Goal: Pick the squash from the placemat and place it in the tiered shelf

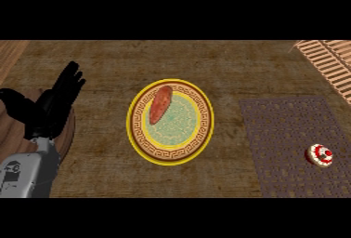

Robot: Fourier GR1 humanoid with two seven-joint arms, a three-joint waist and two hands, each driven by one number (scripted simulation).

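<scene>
A purple-grey woven placemat lies on the right side of the counter. On its right part sits a small round cream and red object, the only thing on the mat. The tiered shelf, made of pale wooden slats, shows only partly in the upper right corner. My left hand rests open at the far left with its fingers pointing up, far from the mat. My right hand does not show.
A yellow-rimmed patterned plate stands at the centre with an elongated orange-red vegetable on its upper left part. A round wooden board lies under my left forearm. Brown counter surface separates plate and mat.
</scene>
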